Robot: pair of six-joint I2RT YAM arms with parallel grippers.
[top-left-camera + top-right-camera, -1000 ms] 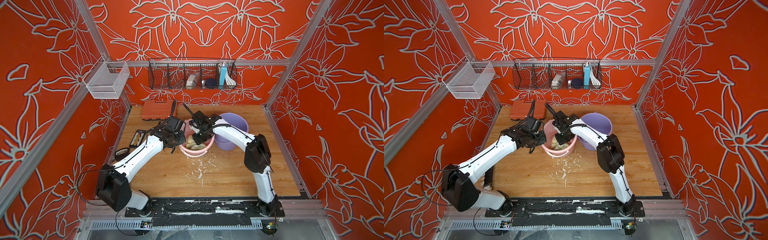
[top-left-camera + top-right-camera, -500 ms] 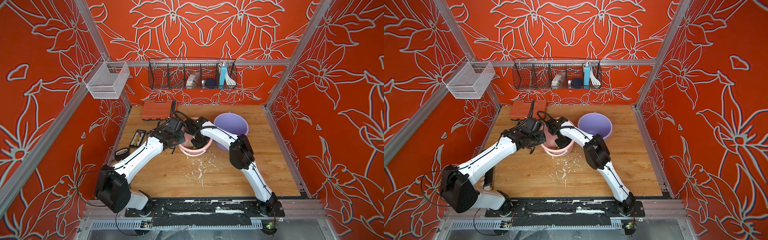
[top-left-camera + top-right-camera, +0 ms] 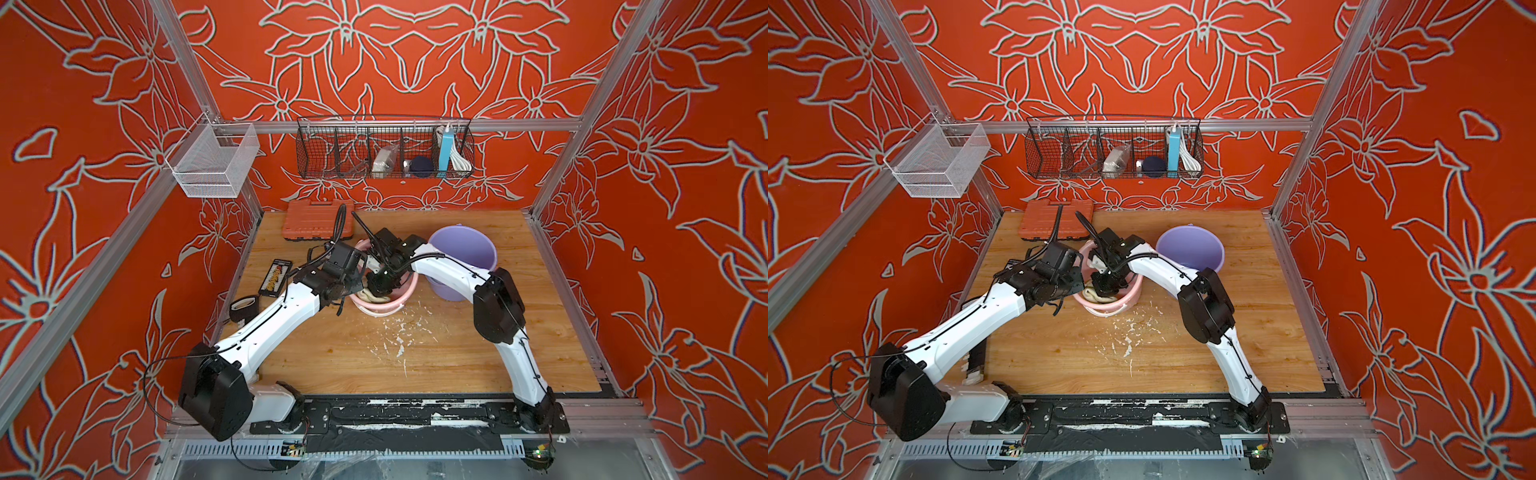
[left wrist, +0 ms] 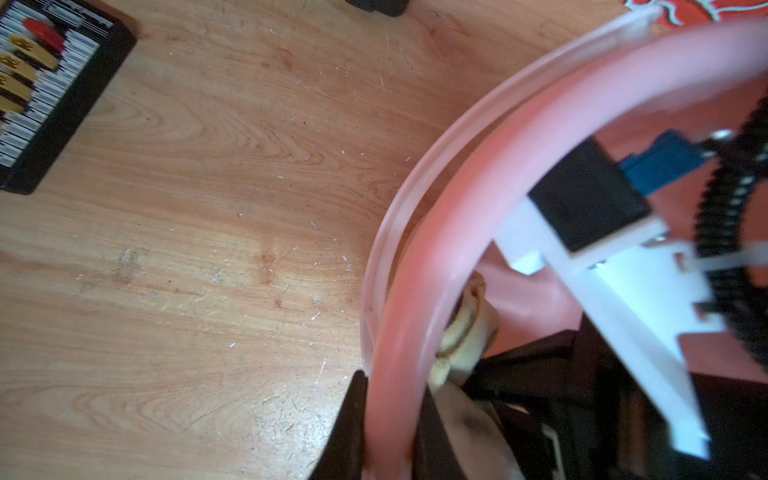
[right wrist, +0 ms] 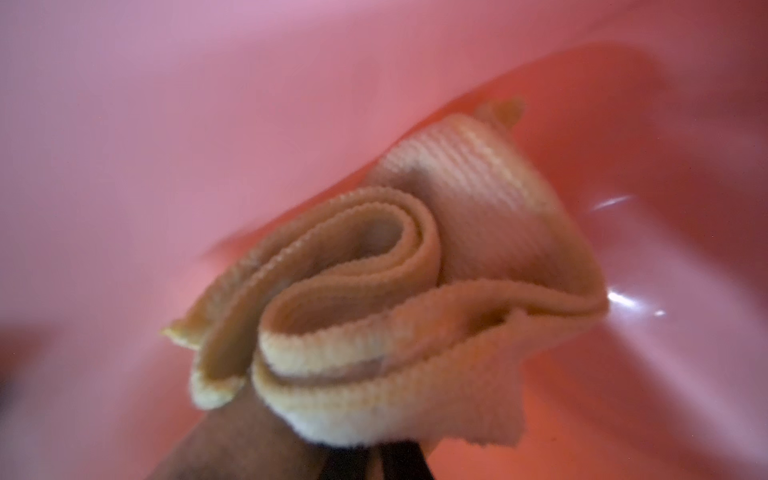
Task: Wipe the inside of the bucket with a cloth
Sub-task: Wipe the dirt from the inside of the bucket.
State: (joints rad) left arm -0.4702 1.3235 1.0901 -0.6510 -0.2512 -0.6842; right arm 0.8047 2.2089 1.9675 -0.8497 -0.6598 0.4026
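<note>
Here, left fingers (image 4: 349, 424) pinch the round pink plastic bucket (image 3: 409, 291) at its nine-o'clock rim, apparently steadying it, while right fingers (image 5: 403, 463) grip the bunched yellowish-beige cloth (image 5: 415, 291) inside for wiping.

One pink bucket (image 3: 409, 291), one purple bucket (image 3: 465, 249), one cloth (image 3: 374, 296), one white basket (image 3: 208, 174), one black basket (image 3: 332, 153), one orange case (image 3: 316, 222).

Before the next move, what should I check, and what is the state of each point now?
1. Left gripper shut on the pink bucket rim: ok.
2. Right gripper shut on the cloth: ok.
3. Cloth inside the pink bucket: ok.
4. Cloth pressed against the bucket wall: cannot tell, picture blurred.
5. Right arm clear of the purple bucket: cannot tell.
</note>
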